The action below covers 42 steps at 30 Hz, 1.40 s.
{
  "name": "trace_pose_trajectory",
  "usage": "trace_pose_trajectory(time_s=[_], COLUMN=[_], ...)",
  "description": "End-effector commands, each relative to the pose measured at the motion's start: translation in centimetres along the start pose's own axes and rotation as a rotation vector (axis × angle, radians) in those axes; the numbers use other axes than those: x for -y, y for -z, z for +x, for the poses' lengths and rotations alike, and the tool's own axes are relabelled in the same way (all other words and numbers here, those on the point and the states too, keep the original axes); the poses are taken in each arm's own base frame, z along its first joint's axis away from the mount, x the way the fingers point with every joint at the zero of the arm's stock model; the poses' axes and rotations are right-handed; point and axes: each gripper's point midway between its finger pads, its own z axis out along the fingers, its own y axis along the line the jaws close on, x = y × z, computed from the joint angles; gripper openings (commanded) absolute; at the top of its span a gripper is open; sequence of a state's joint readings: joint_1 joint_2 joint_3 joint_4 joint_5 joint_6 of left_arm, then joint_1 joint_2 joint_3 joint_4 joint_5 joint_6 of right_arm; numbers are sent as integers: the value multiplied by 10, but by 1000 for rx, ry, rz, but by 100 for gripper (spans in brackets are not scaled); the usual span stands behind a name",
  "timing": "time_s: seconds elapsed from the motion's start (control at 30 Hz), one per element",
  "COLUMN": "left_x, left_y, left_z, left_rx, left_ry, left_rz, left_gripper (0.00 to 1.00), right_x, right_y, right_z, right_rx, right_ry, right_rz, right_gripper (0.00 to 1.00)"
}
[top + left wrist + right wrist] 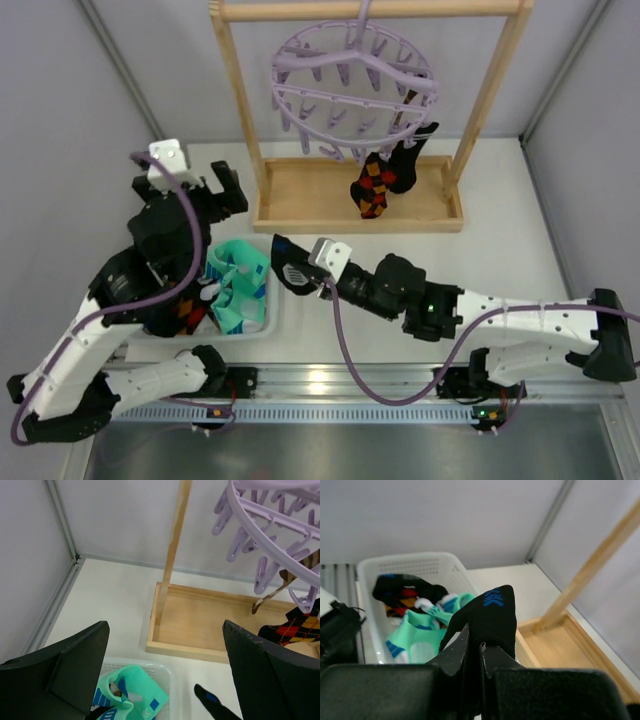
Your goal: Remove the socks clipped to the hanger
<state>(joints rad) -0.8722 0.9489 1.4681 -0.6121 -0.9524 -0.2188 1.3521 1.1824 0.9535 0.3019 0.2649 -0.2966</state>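
In the tightly closed right gripper (480, 647), the black sock (487, 612) hangs just beside the basket (410, 561), so carry it past the rim before releasing, while the left gripper (165, 672) gapes wide nearby.

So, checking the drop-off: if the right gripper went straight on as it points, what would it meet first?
Probably the left arm, above the white basket, though depth is unclear.

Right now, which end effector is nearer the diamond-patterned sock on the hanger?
Right. The right end effector lies near-left of the diamond sock; the left end effector hangs farther left, above the basket.
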Motion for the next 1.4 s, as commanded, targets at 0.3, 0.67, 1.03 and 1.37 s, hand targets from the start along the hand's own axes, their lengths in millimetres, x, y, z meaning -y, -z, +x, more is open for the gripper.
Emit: trace_pose_trajectory(time_s=[0.3, 0.67, 1.03, 1.37], left_x=[-44, -58, -62, -51], left_y=[33, 40, 45, 46], left_z=[-29, -34, -33, -26], left_rx=[94, 111, 118, 104], left_ry=[144, 127, 160, 180], left_rz=[2, -17, 1, 64], left_gripper=[98, 98, 98, 98], right_x=[-69, -131, -145, -92], right_y=[-102, -207, -203, -170], right_z=[-14, 188, 215, 65], right_rx=[-14, -433, -455, -167], right_ry=[-69, -208, -225, -253], right_rz=[-366, -382, -363, -316], right_gripper=[0, 0, 11, 66])
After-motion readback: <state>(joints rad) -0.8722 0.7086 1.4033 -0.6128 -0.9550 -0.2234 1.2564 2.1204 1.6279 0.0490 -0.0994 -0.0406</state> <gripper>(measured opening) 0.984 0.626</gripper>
